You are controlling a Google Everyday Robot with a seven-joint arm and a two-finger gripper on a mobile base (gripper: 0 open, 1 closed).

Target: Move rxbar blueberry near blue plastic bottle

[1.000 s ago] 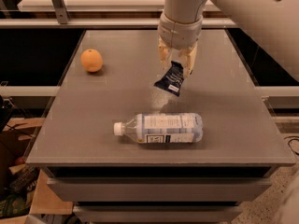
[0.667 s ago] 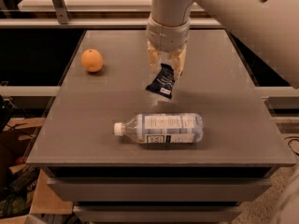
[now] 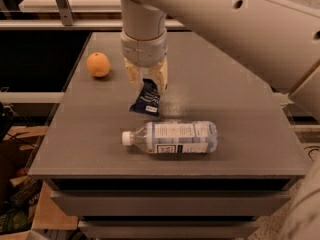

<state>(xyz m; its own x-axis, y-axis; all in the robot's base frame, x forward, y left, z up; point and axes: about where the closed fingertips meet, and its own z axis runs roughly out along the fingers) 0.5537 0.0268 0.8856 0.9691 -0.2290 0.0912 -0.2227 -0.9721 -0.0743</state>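
The white arm [image 3: 250, 29] reaches in from the upper right and crosses the top of the view. Its round wrist [image 3: 144, 31] points straight down over the middle of the grey table [image 3: 230, 89]. The gripper [image 3: 146, 84] hangs below the wrist with its tan fingers [image 3: 131, 76] pointing down, and it is clenched on the upper end of the rxbar [image 3: 145, 101].

The rxbar hangs from the fingers at a tilt, its lower end swung slightly to the left. Whether that end touches the table cannot be told. It sits just behind the bottle [image 3: 175, 137], close to the bottle's shoulder but apart from it.

The bottle lies on its side near the front of the table. Its white cap points left and its label faces up. An orange [image 3: 98, 65] rests toward the back left corner, well apart from the bottle and to the left of the gripper.
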